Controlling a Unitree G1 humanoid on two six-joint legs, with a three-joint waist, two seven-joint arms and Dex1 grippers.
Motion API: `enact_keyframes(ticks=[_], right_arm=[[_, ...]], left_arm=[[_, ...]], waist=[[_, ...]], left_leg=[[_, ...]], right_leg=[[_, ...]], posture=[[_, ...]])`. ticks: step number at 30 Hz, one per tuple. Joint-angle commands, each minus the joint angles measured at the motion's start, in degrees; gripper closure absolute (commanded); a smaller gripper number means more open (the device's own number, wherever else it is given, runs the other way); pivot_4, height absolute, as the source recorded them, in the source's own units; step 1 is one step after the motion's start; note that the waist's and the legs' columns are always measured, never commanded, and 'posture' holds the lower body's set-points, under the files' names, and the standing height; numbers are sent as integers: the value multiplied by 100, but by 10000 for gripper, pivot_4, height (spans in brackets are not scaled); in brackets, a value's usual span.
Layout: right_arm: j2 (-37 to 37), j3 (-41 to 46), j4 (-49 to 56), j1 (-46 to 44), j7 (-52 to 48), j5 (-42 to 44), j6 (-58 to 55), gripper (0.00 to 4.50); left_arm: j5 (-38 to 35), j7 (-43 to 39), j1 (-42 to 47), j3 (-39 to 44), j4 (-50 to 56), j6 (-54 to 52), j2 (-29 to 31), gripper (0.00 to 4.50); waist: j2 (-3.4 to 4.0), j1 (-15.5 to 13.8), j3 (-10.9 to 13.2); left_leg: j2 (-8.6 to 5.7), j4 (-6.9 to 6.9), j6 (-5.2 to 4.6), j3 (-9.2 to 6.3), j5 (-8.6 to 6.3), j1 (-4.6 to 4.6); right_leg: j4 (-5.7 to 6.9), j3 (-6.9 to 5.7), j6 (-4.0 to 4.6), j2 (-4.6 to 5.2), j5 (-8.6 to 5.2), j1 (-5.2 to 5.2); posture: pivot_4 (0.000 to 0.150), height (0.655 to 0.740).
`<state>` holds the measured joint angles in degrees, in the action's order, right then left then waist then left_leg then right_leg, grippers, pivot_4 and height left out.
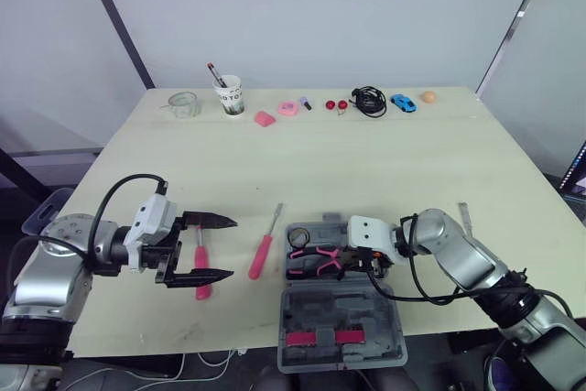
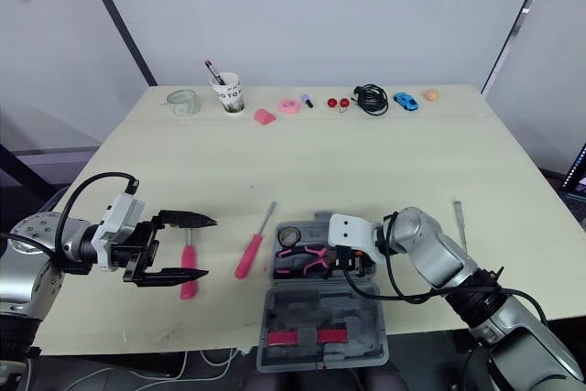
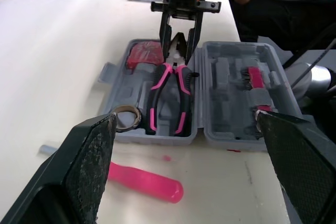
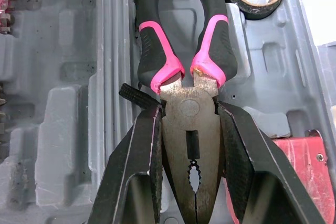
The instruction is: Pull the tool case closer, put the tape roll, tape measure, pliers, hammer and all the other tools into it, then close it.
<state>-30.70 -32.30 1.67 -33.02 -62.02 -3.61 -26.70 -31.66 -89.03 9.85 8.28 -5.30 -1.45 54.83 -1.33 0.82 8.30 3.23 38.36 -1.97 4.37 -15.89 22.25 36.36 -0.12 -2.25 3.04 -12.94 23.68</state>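
Pliers (image 1: 316, 259) and a tape roll (image 4: 252, 13) lie in the open tool case (image 1: 343, 318) at the table's (image 1: 366, 162) near edge, a screwdriver (image 1: 264, 254) just to its left, a cup (image 1: 230, 96) and toy car (image 1: 403, 103) along the far edge.

Robot test lab by the look: bare white panel walls (image 1: 320, 16) across the top, pale counter (image 1: 366, 162), random props lined mid-frame on its far edge: paper cup (image 1: 230, 95), toy car (image 1: 403, 103), cable (image 1: 370, 100).

Screwdriver (image 1: 264, 254) beside tool case (image 1: 389, 322) — bare table (image 1: 366, 167) beyond
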Motion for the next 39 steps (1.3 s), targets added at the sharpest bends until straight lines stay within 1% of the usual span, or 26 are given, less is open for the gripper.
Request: enact_keyframes(ticks=[1, 3, 4, 5, 6, 7, 11, 13, 16, 18, 19, 20, 22, 23, 24, 25, 26, 27, 33, 36, 39], right_arm=[[6, 35, 18, -38, 6, -91, 218, 24529], [-9, 64, -13, -29, -16, -105, 281, 15695], [-21, 100, -9, -29, -26, -92, 273, 12548], [-37, 132, 4, -26, -42, -76, 255, 7433], [-52, 162, 16, -22, -40, -69, 259, 5228], [-65, 182, 22, -21, -40, -64, 266, 882], [-78, 453, 194, 86, -99, 244, 230, 882], [121, 739, 203, 217, -43, 608, 277, 882], [418, 1053, 140, 322, 100, 930, 402, 882], [595, 1134, 6, 367, 205, 982, 615, 6011], [667, 1136, -80, 385, 259, 970, 746, 9742], [705, 1100, -191, 402, 292, 920, 859, 17463], [825, 1063, -438, 436, 364, 900, 1017, 21550], [856, 1046, -524, 441, 378, 887, 1077, 25517], [885, 1028, -612, 449, 387, 865, 1159, 30648], [924, 1015, -738, 451, 402, 842, 1233, 32757], [955, 985, -911, 446, 422, 787, 1327, 36266], [992, 961, -1063, 448, 421, 756, 1375, 43803], [1080, 776, -1750, 457, 442, 453, 1546, 43803], [971, 532, -2053, 521, 394, 140, 1544, 43803], [918, 383, -2240, 575, 455, -79, 1239, 43803]], left_arm=[[-33, -347, -50, 22, 156, 154, 108, 0], [-25, -346, -73, 19, 167, 152, 88, 0], [-28, -338, -79, 21, 176, 138, 76, 0], [-31, -331, -83, 23, 183, 131, 67, 0], [-29, -330, -85, 23, 186, 133, 65, 0], [-29, -326, -81, 20, 189, 129, 65, 0], [-5, -323, -76, 16, 166, 164, 58, 0], [5, -321, -78, 14, 145, 183, 44, 0], [-3, -289, -59, 12, 145, 171, 19, 0], [17, -276, -64, -15, 169, 189, 1, 0], [9, -269, -87, -15, 195, 182, -4, 0], [10, -276, -117, -12, 210, 188, 1, 0], [7, -251, -143, 6, 214, 175, 4, 0], [8, -239, -146, 10, 213, 172, 5, 0], [1, -220, -151, 17, 220, 160, -1, 0], [-3, -205, -166, 18, 237, 153, -7, 0], [-9, -188, -194, 18, 265, 141, -15, 0], [-8, -176, -218, 16, 288, 136, -19, 0], [1, -164, -249, 32, 315, 130, -18, 0], [10, -154, -246, 29, 314, 140, -28, 0], [16, -131, -248, 29, 321, 140, -44, 0]], waist=[[0, -3, 0], [0, -5, 0], [0, -6, 0], [0, -7, 0], [0, -7, 0], [0, -15, 0], [0, -20, 0], [-1, -17, 0], [0, -14, 0], [0, -6, 0], [0, -8, 0], [0, -11, 0], [-3, -19, -2], [-3, -15, -2], [-2, -15, -1], [-2, -14, -1], [-2, -10, -1], [-1, -12, -1], [-3, -6, -2], [-6, -5, -4], [-10, -10, -13]], left_leg=[[0, 0, 0, 0, 0, 0], [0, 0, 0, 1, 0, 0], [0, 0, 0, 2, 0, 0], [0, 0, 0, 1, 0, 0], [0, 1, 0, 2, 0, 0], [0, 0, 0, 1, 0, 0], [-1, 1, 0, 1, 0, 1], [-1, 1, 0, 1, 0, 0], [0, 0, 0, -1, 0, 0], [0, 0, 0, 1, 0, 0], [0, 1, 0, 1, 0, 0], [0, 1, 0, 1, 0, -1], [-1, 1, 0, 1, 0, 0], [-1, 1, 0, 1, 0, 0], [-1, 1, 0, 1, 0, -1], [-1, 1, 0, 1, 0, -1], [-1, 1, 0, 1, 0, -1], [-1, 1, 1, 2, 0, -2], [-1, 1, 1, 2, 0, -4], [0, 0, 1, 3, 0, -10], [0, 0, 1, 8, 0, -21]], right_leg=[[0, 0, 0, 0, 0, 0], [1, 0, 0, 1, 0, 0], [1, 0, 0, 1, 0, 0], [0, 0, 0, 1, 0, 0], [0, 0, 0, 1, 0, 0], [0, 0, 0, 2, 0, 0], [0, 0, 0, 2, 0, -1], [0, 0, 0, 2, 0, -1], [1, 0, 0, 0, 0, -1], [3, 0, 0, 0, 0, -1], [4, 0, 0, 0, 0, -1], [3, 0, 0, 1, 0, -1], [3, 0, 0, 2, 0, -1], [3, 0, 0, 2, 0, -1], [4, 1, 0, 2, 0, -1], [4, 0, 0, 2, 0, -1], [5, 0, 0, 2, 0, -1], [5, 1, 0, 2, 0, -1], [6, 1, 0, 1, 0, -2], [9, 3, 0, 1, 0, -3], [15, 7, 1, 1, -1, -9]], posture=[[1500, 7400], [1500, 7400], [1500, 7400], [1500, 7400], [1500, 7400], [1500, 7400], [1500, 7400], [1500, 7400], [1500, 7400], [1500, 7400], [1500, 7400], [1500, 7400], [1500, 7400], [1500, 7400], [1500, 7400], [1500, 7400], [1500, 7400], [1500, 7400], [1500, 7400], [1500, 7400], [1500, 7400]])
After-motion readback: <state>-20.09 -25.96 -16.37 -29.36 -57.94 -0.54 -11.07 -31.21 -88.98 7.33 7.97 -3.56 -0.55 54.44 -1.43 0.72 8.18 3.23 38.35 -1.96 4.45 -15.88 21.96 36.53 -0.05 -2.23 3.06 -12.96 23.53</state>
